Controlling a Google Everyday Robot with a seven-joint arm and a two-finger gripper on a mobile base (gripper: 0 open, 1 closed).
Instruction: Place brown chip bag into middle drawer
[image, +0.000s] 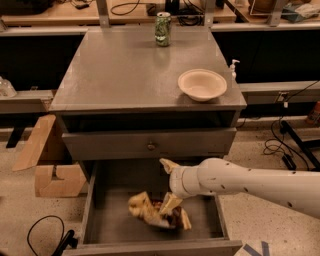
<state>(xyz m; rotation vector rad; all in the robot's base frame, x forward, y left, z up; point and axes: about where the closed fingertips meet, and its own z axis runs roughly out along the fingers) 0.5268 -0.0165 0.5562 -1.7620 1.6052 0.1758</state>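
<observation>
The brown chip bag (152, 211), crumpled tan-yellow with dark patches, lies on the floor of the open middle drawer (102, 225), near its middle. My gripper (168, 184) is on the end of the white arm that reaches in from the right. It hangs inside the drawer just above the bag's right part. Its fingers are spread apart: one points up-left and the lower fingertip (170, 203) is at the bag's top edge. It holds nothing.
A cream bowl (202, 84) and a green can (162, 29) stand on the cabinet top. The closed drawer front with a small knob (150, 145) overhangs the open drawer. A cardboard box (47, 165) stands at the left and cables (280, 145) lie at the right.
</observation>
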